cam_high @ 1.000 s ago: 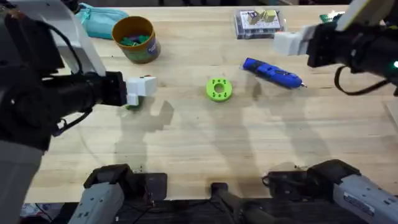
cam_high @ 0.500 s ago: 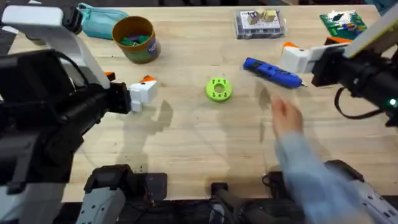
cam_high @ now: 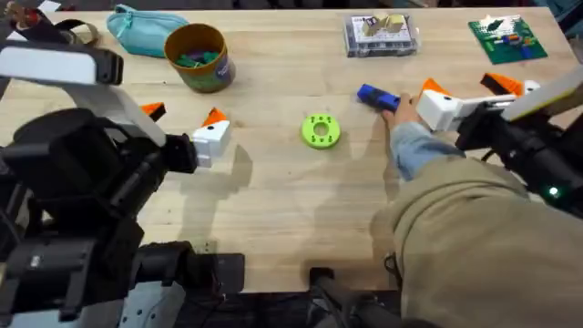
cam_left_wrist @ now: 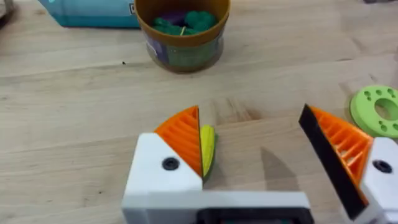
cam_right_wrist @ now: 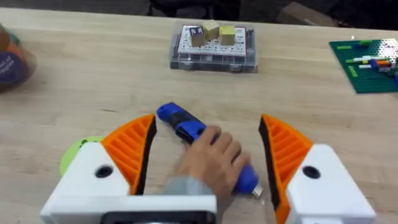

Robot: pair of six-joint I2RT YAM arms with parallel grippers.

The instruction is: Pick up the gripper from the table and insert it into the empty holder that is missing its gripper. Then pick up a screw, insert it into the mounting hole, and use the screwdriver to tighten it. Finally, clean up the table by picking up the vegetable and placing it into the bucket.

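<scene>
The blue screwdriver (cam_high: 375,97) lies right of centre, and a person's hand (cam_high: 405,114) in a tan sleeve grips it. My right gripper (cam_high: 460,84) hovers just beyond that hand, open, with the screwdriver (cam_right_wrist: 185,126) and hand between its orange fingers (cam_right_wrist: 132,148). My left gripper (cam_high: 184,114) stands open at the left. In its wrist view the corn vegetable (cam_left_wrist: 207,149) lies against one orange finger (cam_left_wrist: 183,134). The mustard bucket (cam_high: 196,55) stands at the back left, also the bucket (cam_left_wrist: 183,31) ahead of the left gripper (cam_left_wrist: 250,112). The loose gripper, the empty holder and the screw are out of view.
A round green disc (cam_high: 320,130) lies at the table's centre. A teal pouch (cam_high: 146,27) sits beside the bucket. A clear box of blocks (cam_high: 381,35) and a green board (cam_high: 506,36) are at the back right. The person's arm covers the front right.
A person's arm came in from the lower right and took hold of the screwdriver. My right gripper dropped toward the screwdriver. My left arm shifted nearer the camera, its orange fingers now showing.
</scene>
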